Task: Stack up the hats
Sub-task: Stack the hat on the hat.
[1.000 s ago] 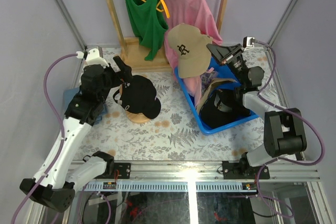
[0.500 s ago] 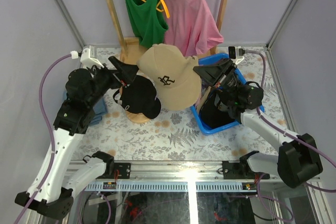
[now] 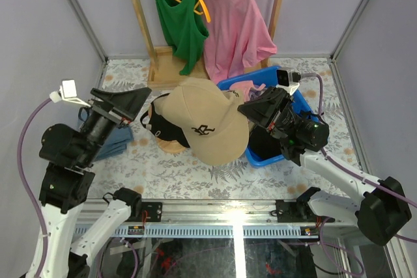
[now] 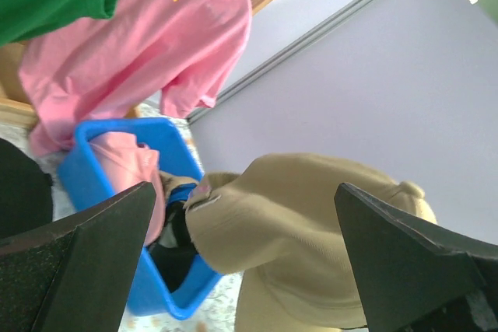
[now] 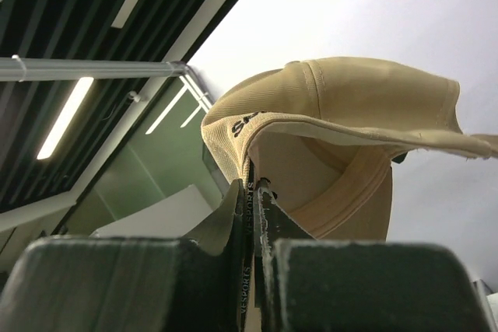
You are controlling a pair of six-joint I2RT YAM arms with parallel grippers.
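Two arms, one cap in transit. The right end effector [image 3: 247, 111] is clamped on the tan cap [image 3: 203, 128]. In the right wrist view its fingers [image 5: 240, 219] are pressed together on a thin lettered strip at the cap's lower edge. The cap hangs in the air above the surface [image 3: 163, 168], with its crown partly covering the black cap [image 3: 171, 120] that sits on the wooden stand [image 3: 173, 147]. Whether the two caps touch cannot be told.

The left end effector [image 3: 127, 101] has its fingers spread wide and holds nothing. It is raised just left of the stand and faces the tan cap. A further dark cap [image 3: 270, 136] lies in the blue bin [image 3: 260, 159] at the right.

Handling, as a judgement: the tan cap is light fabric with a soft crown that dents easily and a stiffer curved brim. Pinched at one edge, it droops and can swing or twist, so its opening may not meet the black crown squarely. The brim or the firm rim band gives the surest hold; the crown panels would fold under the fingers. A second hold on the opposite rim by the free arm would help seat it.
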